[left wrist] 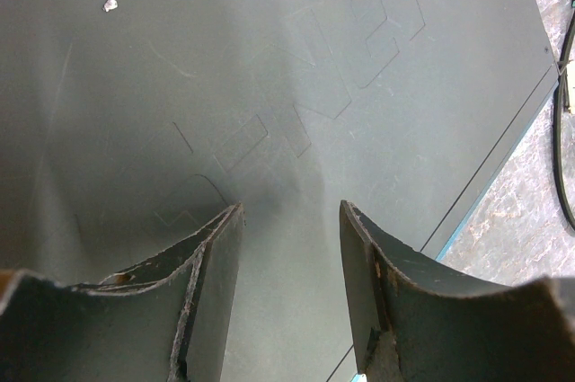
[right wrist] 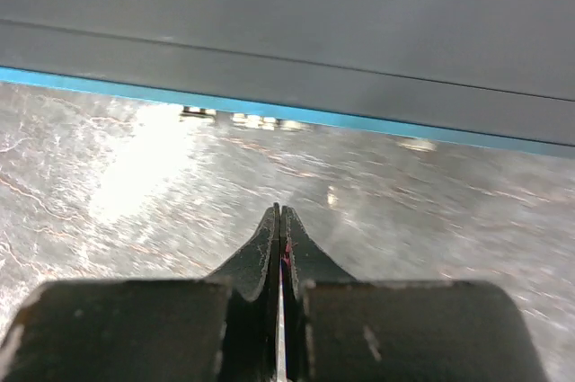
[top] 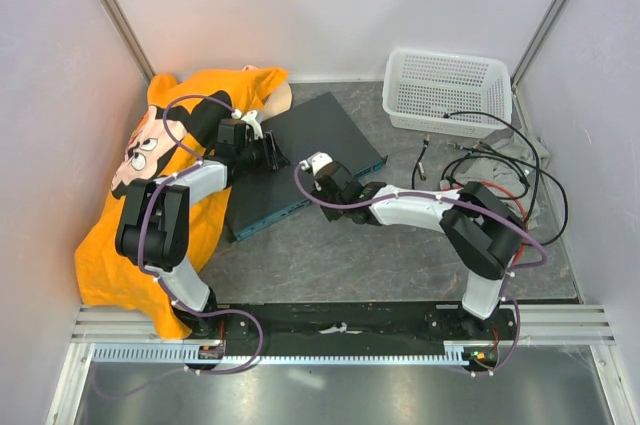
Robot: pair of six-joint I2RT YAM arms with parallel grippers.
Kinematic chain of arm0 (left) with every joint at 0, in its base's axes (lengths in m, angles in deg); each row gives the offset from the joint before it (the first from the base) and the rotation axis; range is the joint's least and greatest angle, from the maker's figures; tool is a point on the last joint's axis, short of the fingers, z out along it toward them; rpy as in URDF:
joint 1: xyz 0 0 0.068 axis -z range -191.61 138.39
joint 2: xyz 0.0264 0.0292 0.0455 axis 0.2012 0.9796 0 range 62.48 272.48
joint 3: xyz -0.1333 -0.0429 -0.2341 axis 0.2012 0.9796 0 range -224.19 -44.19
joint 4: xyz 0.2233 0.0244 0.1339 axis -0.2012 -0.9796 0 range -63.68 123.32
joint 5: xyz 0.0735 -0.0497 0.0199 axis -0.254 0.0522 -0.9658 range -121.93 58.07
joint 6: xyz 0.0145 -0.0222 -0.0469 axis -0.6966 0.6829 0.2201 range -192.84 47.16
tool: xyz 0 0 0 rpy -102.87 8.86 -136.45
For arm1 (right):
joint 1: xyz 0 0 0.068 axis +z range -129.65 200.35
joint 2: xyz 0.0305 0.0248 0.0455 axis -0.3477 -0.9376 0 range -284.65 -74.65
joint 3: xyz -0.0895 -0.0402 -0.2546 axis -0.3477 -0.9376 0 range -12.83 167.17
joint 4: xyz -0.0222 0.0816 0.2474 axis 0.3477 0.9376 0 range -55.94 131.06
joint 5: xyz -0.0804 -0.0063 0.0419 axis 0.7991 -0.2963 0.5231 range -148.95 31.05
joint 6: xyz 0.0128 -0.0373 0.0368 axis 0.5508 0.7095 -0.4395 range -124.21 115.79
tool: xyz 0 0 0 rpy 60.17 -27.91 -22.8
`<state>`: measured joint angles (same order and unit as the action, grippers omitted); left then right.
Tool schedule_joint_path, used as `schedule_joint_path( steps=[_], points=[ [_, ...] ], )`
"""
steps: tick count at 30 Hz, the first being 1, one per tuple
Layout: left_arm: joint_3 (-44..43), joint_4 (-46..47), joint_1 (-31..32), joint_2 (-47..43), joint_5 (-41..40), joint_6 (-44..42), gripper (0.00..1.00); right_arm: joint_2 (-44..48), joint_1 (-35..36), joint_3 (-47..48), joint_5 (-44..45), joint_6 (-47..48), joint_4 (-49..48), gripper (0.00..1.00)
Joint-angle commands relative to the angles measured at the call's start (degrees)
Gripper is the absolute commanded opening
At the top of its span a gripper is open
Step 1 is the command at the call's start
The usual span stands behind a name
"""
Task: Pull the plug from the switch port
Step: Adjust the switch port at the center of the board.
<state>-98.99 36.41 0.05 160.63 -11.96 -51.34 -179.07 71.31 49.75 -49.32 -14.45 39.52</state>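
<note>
The switch (top: 320, 125) lies flat mid-table, with a dark top and a teal front edge. My left gripper (top: 278, 157) is open over the switch's top (left wrist: 269, 67), with nothing between its fingers (left wrist: 220, 247). My right gripper (top: 322, 173) is shut just in front of the switch's front face (right wrist: 269, 111), above the bare table, and holds nothing I can see. In the right wrist view the gripper (right wrist: 280, 209) stands clear of that face. I see no plug in the part of the front face that shows. Loose black cables (top: 500, 160) lie to the right.
A white mesh basket (top: 445, 90) stands at the back right. An orange printed T-shirt (top: 130, 235) covers the left side, under the left arm. Walls close in on both sides. A cable (left wrist: 564, 130) shows at the edge of the left wrist view.
</note>
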Motion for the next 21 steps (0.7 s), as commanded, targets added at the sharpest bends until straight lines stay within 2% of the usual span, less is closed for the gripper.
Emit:
schedule_joint_path(
  steps=[1,4,5,6,7,9,10,16,21],
  points=[
    [1.5,-7.8,0.2,3.4,-2.3,-2.0,0.56,5.8,-3.7,-0.6,-0.7,-0.1,0.0,0.0],
    [1.4,-7.9,0.3,3.4,-2.2,-2.3,0.56,6.5,-5.9,-1.3,-0.8,1.7,-0.4,0.02],
    [1.3,-8.3,0.2,3.4,-2.2,-2.3,0.55,6.6,-6.3,-1.5,-0.1,2.0,-0.4,0.08],
    [1.2,-8.5,0.2,3.4,-2.0,-2.3,0.56,6.7,-7.4,-1.6,0.5,2.0,-0.4,0.18],
    [1.2,-8.7,0.2,3.4,-1.5,-2.3,0.56,6.4,-8.0,-1.5,0.0,2.2,-0.4,0.36],
    [1.4,-8.5,0.3,3.4,-0.1,-1.9,0.56,6.2,-9.2,-1.4,0.3,2.9,-0.3,0.47],
    [1.4,-8.5,0.3,3.5,0.2,-1.5,0.55,6.2,-9.7,-1.6,0.5,2.9,-0.2,0.56],
    [-0.7,-10.2,0.3,4.9,2.1,-2.2,0.55,5.6,-11.4,-1.9,-1.1,6.5,-0.4,0.63],
    [-2.1,-11.3,0.7,5.7,1.5,-3.1,0.56,3.7,-11.9,-0.5,-3.6,7.6,-1.9,0.6]
  ],
)
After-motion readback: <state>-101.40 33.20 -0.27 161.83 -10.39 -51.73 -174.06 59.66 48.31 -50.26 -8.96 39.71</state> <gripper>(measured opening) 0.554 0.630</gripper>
